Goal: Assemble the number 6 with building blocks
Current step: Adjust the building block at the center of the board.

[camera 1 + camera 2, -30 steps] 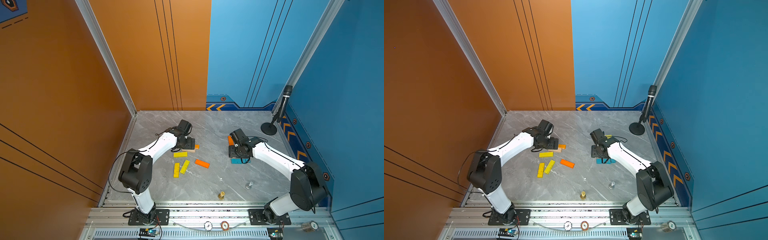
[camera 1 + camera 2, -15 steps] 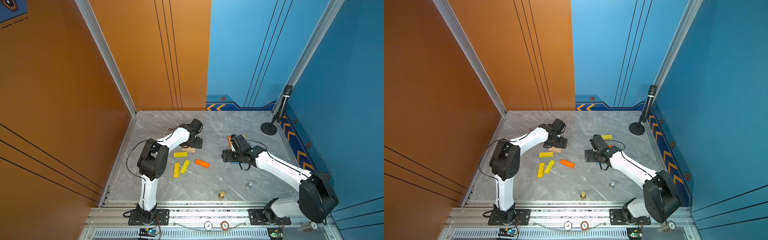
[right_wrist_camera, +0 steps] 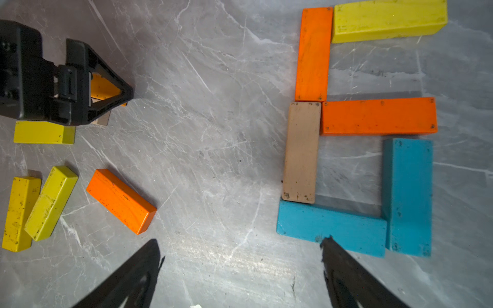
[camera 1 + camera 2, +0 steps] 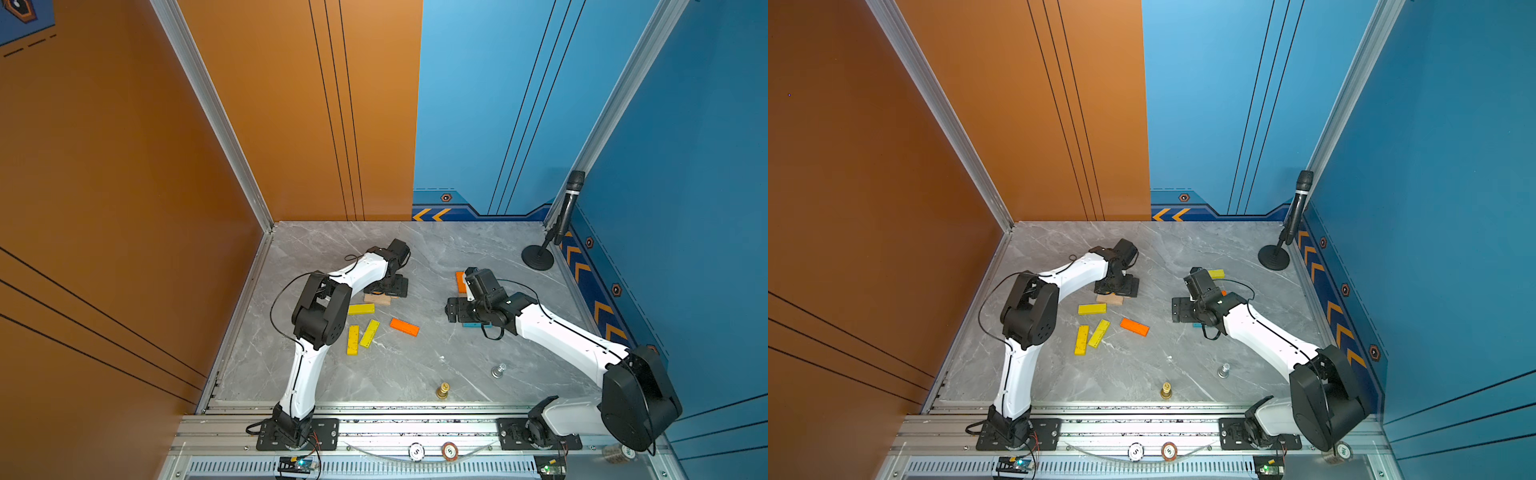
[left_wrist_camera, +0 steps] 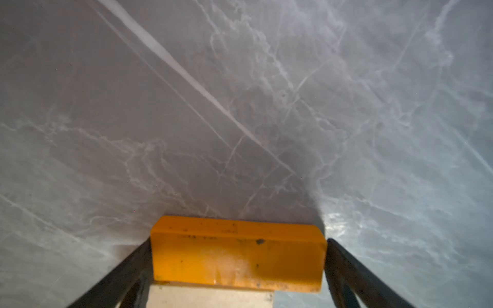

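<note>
The number 6 (image 3: 378, 116) lies flat in the right wrist view: a yellow, two orange, a tan and two teal building blocks laid end to end. In both top views my right arm hides most of it. My right gripper (image 3: 243, 241) (image 4: 455, 309) is open over bare table beside the 6, one fingertip over the lower teal block (image 3: 330, 229). My left gripper (image 5: 238, 240) (image 4: 392, 286) is open astride an orange block (image 5: 237, 256) that lies against a tan block (image 4: 377, 299). Three yellow blocks (image 4: 360, 308) and one orange block (image 4: 404, 326) lie loose nearby.
A microphone on a round stand (image 4: 540, 259) is at the back right corner. A gold piece (image 4: 443, 390) and a silver piece (image 4: 498, 370) stand near the front edge. Orange and blue walls close in the grey marble table (image 4: 436, 249).
My right gripper has opened and drawn left, off the teal block. My left arm has raised its elbow, and its gripper has shifted slightly right over the orange and tan blocks.
</note>
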{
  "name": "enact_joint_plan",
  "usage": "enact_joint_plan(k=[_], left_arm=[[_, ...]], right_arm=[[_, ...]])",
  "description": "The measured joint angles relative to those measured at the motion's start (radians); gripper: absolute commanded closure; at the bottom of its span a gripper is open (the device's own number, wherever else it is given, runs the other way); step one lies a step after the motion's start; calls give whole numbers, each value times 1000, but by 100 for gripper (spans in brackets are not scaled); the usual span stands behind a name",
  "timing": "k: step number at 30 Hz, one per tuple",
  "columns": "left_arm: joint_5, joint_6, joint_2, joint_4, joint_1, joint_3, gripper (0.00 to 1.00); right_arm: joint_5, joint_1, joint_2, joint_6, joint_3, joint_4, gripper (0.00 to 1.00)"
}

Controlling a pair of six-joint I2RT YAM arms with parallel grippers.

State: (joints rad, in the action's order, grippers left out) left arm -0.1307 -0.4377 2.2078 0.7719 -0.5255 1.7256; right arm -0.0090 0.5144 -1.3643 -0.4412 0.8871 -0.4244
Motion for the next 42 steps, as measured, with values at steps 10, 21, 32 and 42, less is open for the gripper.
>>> enact_joint_plan(k=[10, 21, 32, 42], left_arm=[[4, -40, 75, 6, -8, 115, 6], [3, -129, 140, 12, -55, 224, 8], [124, -172, 79, 31, 14, 237, 3], [138, -142, -333, 6, 269, 3, 1]], right_arm=[[-14, -46, 56, -1, -34, 0, 7], [-22, -76, 93, -3, -53, -2, 8], [-39, 78, -75, 64, 59, -2, 22], [-13, 206, -496, 101, 444, -9, 35]])
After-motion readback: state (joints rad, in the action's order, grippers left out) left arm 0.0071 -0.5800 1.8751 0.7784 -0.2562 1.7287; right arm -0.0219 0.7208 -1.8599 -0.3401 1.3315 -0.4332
